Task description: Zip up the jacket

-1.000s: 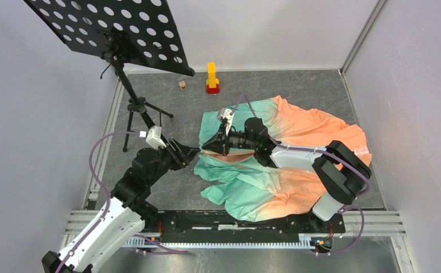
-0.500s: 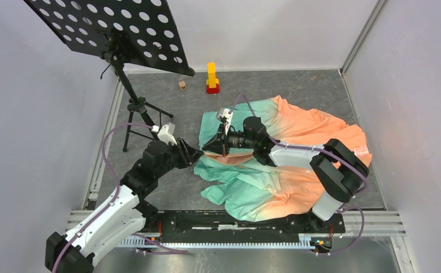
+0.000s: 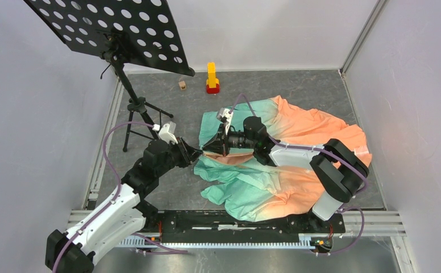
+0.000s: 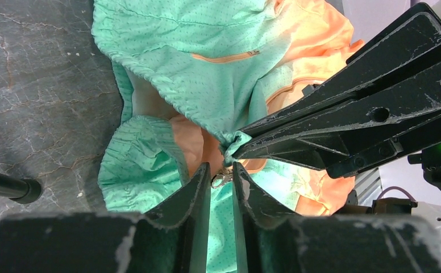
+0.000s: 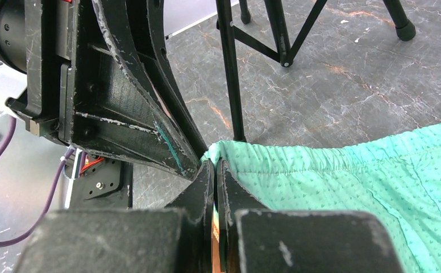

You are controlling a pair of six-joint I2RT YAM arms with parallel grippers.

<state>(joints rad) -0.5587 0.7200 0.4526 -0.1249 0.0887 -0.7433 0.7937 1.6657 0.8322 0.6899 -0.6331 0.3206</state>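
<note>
Top external view: the dark grey surface point(image 3: 315, 85) carries the jacket point(image 3: 303, 122), which lies crumpled over its right half. The peach-orange part is spread toward the right edge, and the mint-green part is bunched at the middle and runs down to the near edge. The front is not yet zipped, and the two green panels gape over an orange lining at the jacket's left end.

Both arms meet at that end. The right end effector point(image 5: 214, 166) is clenched on a pucker of the green gathered hem point(image 5: 275, 153), pinching the fabric right at the bottom of the zipper line and holding it slightly lifted. The left end effector point(image 4: 221, 168) comes in from the surface's left side. Its fingers point(image 4: 198, 187) stand narrowly apart, with the small metal zipper pull point(image 4: 221, 181) sitting in the gap at their tips. Whether the pads already pinch the pull I cannot tell.

The step in hand looks like securing the slider while the other arm anchors the hem. Next, the left end effector probably needs a firm pinch on that tiny pull. It would then draw steadily along the orange zipper point(image 4: 281, 90) toward the collar while the right keeps the hem taut. A slipped pull or bunched fabric looks like the main risk.
</note>
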